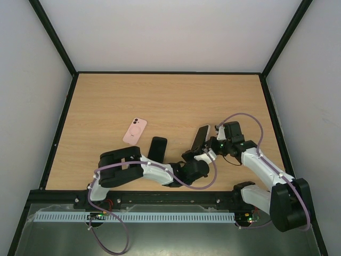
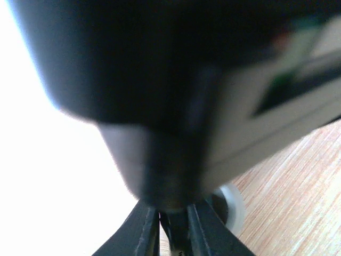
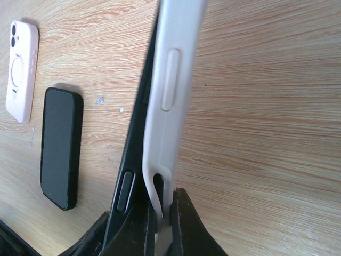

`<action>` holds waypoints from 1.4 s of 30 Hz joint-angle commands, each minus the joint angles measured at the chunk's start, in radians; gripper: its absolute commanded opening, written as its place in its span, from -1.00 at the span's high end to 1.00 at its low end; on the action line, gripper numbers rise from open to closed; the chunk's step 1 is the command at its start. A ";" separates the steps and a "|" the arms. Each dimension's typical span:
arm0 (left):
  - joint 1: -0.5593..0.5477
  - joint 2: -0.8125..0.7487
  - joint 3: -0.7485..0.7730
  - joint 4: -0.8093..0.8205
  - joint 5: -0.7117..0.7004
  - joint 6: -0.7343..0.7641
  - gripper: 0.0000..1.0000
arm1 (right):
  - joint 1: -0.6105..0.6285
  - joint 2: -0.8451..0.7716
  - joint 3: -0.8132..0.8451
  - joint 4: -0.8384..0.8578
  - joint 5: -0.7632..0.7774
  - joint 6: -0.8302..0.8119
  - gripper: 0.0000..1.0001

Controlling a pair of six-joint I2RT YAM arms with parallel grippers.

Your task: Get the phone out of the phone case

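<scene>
A black phone (image 1: pixel 201 137) in a white case stands on edge above the table, held between both grippers. In the right wrist view my right gripper (image 3: pixel 162 205) is shut on the bottom edge of the white case (image 3: pixel 173 80). The black phone (image 3: pixel 128 176) is parted from the case on the left side. My left gripper (image 2: pixel 173 224) is shut on a thin dark edge of the phone (image 2: pixel 160 80), which is blurred and fills that view, with the white case (image 2: pixel 250 133) beside it. In the top view the left gripper (image 1: pixel 193 156) sits just left of the right gripper (image 1: pixel 212 145).
A pink phone case (image 1: pixel 135 130) lies flat left of centre and also shows in the right wrist view (image 3: pixel 21 69). A second black phone (image 1: pixel 157 149) lies flat beside it, just left of the left arm's wrist. The wooden table (image 1: pixel 160 96) has black rails round it.
</scene>
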 commanded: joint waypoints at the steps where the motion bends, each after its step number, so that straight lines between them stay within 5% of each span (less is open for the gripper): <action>1: 0.050 -0.062 -0.027 0.010 -0.086 -0.035 0.90 | 0.020 -0.015 -0.002 -0.066 -0.007 -0.009 0.96; 31: 0.169 -0.456 -0.165 -0.118 0.105 -0.553 0.95 | 0.020 -0.077 0.138 -0.197 0.046 -0.137 0.96; 42: 0.177 -0.497 -0.204 -0.151 0.152 -0.560 0.95 | 0.019 -0.075 0.224 -0.205 0.048 -0.168 0.96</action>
